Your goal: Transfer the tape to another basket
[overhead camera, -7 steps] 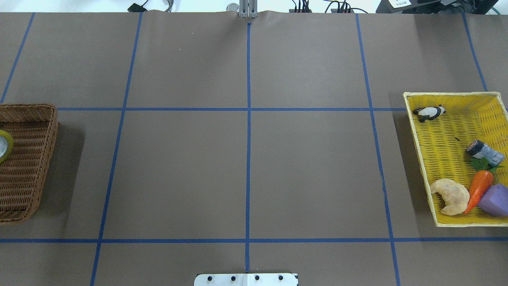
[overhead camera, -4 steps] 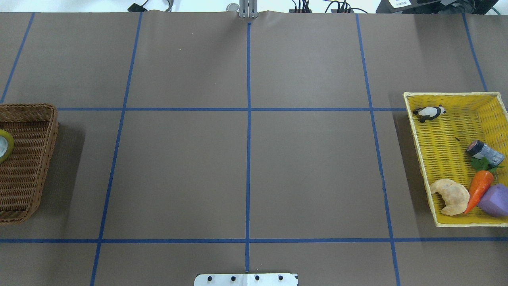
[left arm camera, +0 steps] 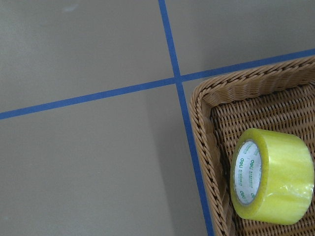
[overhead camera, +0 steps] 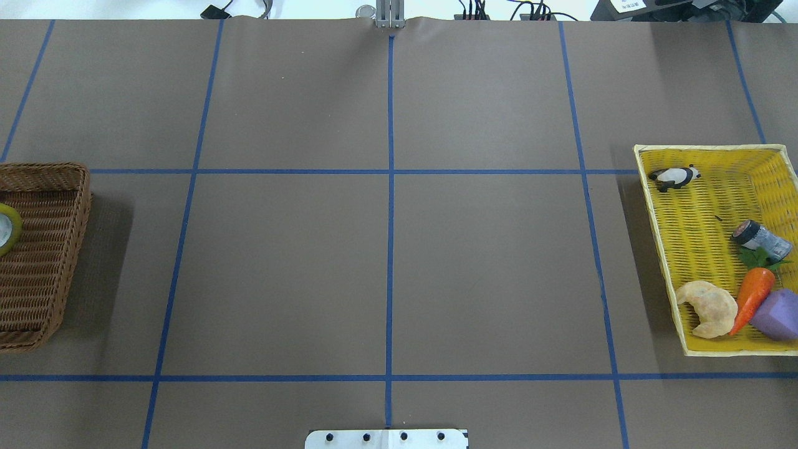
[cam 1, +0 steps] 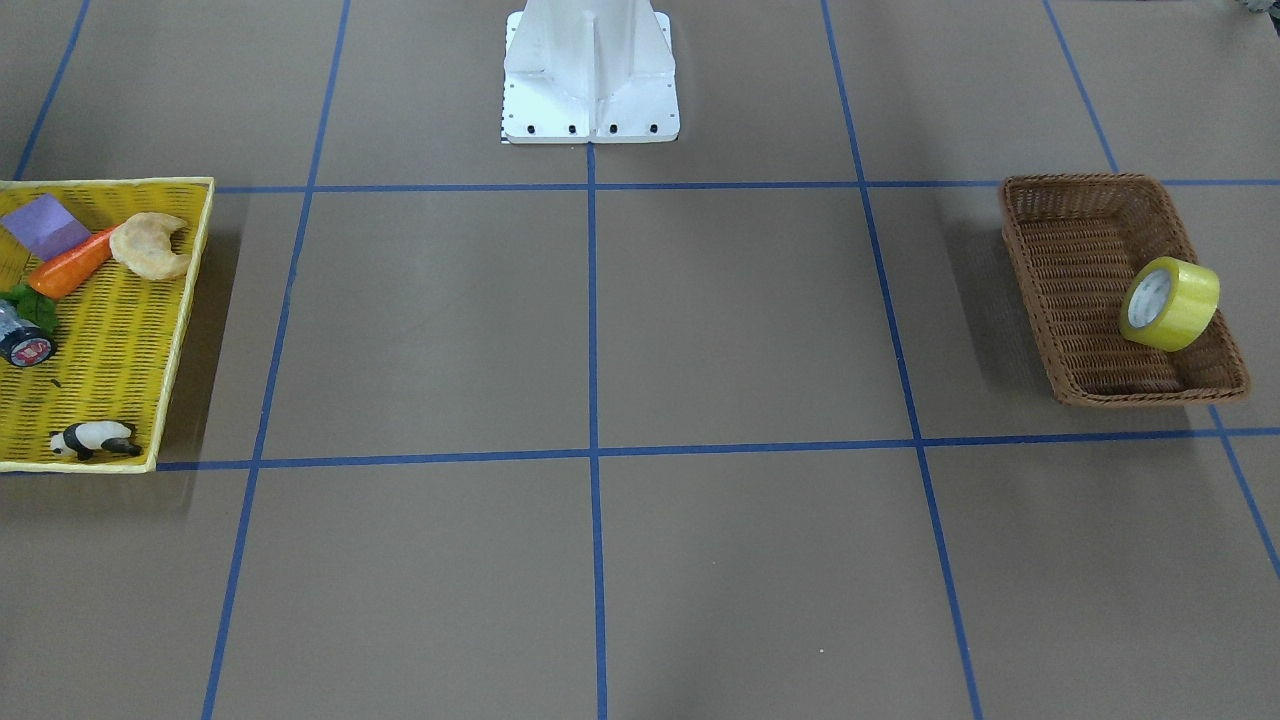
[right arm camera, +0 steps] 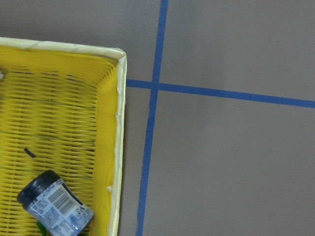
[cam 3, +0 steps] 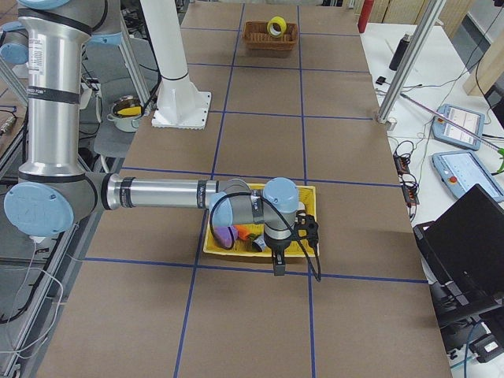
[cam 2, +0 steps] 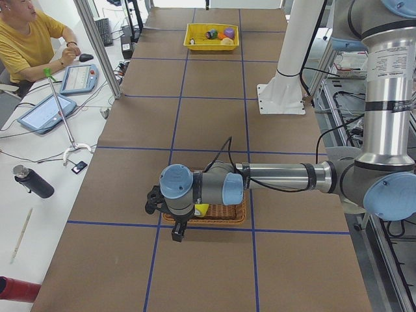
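The yellow tape roll (cam 1: 1170, 303) lies on its side in the brown wicker basket (cam 1: 1075, 260), against the wall farthest from the table's middle. In the overhead view only an edge of the tape (overhead camera: 5, 229) shows, inside the basket (overhead camera: 43, 262) at the left border. The left wrist view shows the tape (left arm camera: 273, 182) below, inside the basket's corner (left arm camera: 211, 147). My left gripper (cam 2: 177, 229) hangs over the basket's outer end; I cannot tell if it is open. My right gripper (cam 3: 277, 264) hangs over the yellow tray (cam 3: 228, 244); I cannot tell its state either.
The flat yellow tray (overhead camera: 698, 212) at the table's right end holds a toy panda (overhead camera: 674, 177), a small dark jar (overhead camera: 762, 239), a carrot (overhead camera: 752, 298), a croissant (overhead camera: 707, 308) and a purple block (overhead camera: 778, 313). The white robot base (cam 1: 590, 70) stands at the table's near-robot edge.
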